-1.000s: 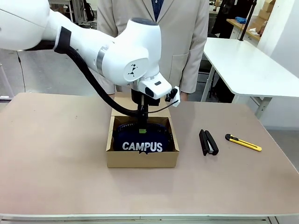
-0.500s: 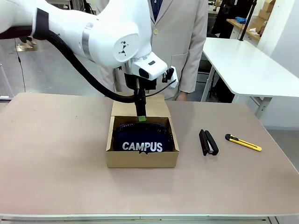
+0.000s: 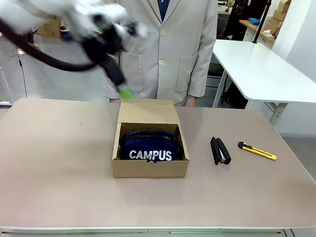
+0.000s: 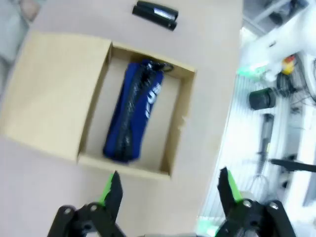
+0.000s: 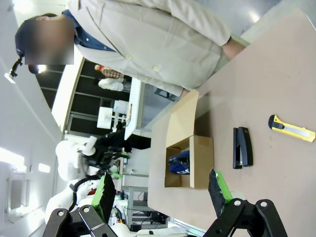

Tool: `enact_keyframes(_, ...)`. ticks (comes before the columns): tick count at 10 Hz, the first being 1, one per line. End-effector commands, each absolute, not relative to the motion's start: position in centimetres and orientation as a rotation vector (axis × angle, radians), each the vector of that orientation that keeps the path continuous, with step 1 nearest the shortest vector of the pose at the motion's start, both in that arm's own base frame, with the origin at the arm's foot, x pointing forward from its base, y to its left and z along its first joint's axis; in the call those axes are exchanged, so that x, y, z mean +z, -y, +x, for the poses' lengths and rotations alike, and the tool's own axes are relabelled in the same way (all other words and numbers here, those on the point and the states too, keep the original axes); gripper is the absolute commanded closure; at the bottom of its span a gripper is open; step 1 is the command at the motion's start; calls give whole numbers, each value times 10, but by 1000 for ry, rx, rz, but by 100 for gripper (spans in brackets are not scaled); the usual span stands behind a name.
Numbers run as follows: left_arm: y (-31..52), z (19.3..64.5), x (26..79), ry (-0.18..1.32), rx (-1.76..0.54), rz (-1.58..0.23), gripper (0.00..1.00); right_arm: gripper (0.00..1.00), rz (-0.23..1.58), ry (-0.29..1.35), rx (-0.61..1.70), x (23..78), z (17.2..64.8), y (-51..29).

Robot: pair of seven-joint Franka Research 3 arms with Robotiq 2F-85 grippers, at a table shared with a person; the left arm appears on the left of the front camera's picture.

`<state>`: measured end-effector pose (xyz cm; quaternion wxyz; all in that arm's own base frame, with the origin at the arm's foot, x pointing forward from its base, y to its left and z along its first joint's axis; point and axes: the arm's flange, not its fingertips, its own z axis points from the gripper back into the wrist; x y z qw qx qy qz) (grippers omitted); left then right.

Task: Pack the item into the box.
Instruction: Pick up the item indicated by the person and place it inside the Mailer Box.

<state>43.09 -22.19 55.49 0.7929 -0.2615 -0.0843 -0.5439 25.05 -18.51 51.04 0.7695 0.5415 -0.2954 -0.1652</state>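
The pouch [image 3: 150, 145] lay inside the box [image 3: 148, 170], lettering toward the near side, with the lid flap [image 3: 148, 111] open on the far side. The left gripper [image 3: 122, 90], blurred, seemingly hung above and far-left of it, jaws wide and empty. The right gripper [image 5: 159, 177] was likewise wide and empty. Any retreat needed height, clear of the flap and the person [image 3: 168, 49].

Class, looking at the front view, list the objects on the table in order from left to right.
Cardboard box with the CAMPUS pouch inside → black stapler → yellow utility knife.
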Motion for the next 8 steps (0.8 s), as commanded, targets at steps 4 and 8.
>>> enact_keyframes(4,-61,374,515,480,-456,-1148,0,0,1185,671,-338,512,253,186)
enact_keyframes(8,-97,359,507,392,-443,-1090,0,0,1185,671,-338,512,253,186)
